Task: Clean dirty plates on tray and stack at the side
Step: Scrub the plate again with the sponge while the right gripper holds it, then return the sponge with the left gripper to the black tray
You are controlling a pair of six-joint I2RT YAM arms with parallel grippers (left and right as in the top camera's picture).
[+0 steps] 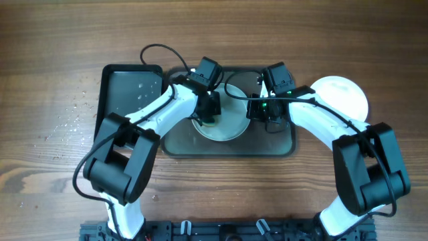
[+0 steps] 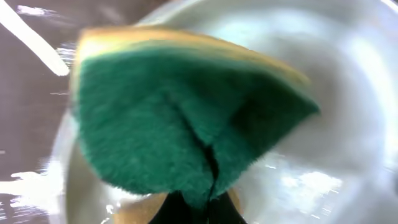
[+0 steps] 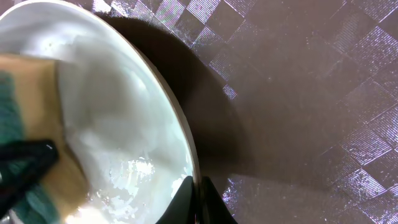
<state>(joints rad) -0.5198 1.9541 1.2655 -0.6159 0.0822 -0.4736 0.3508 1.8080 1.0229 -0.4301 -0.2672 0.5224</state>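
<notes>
**Left gripper (image 1: 209, 114) scrubbing the tray's (image 1: 281, 144) only visible plate (image 1: 231, 128)**

Overhead: the right gripper (image 1: 259, 109) pinches that plate's 3 o'clock rim. A side stack (image 1: 344, 94) sits at the tray's 2 o'clock, count unclear.
Left wrist: jaws clamp a sponge (image 2: 180, 118) against the wet plate.
Right wrist: jaws shut on the rim.
Seemingly left: finishing and stacking this plate.

The left arm (image 1: 157, 114) and the right arm (image 1: 321, 120) are built alike: smooth white rounded link shells between bulky matte black joint housings (image 1: 120, 157). A thin black cable (image 1: 155, 48) loops out from the left wrist, and a second black cable (image 1: 234, 86) curves near the right wrist. A small green light (image 1: 265, 105) glows on the right wrist. The right pincer (image 3: 198, 200) shows two black tapered fingertips; the left pincer (image 2: 186, 211) is dark and blurred.
</notes>
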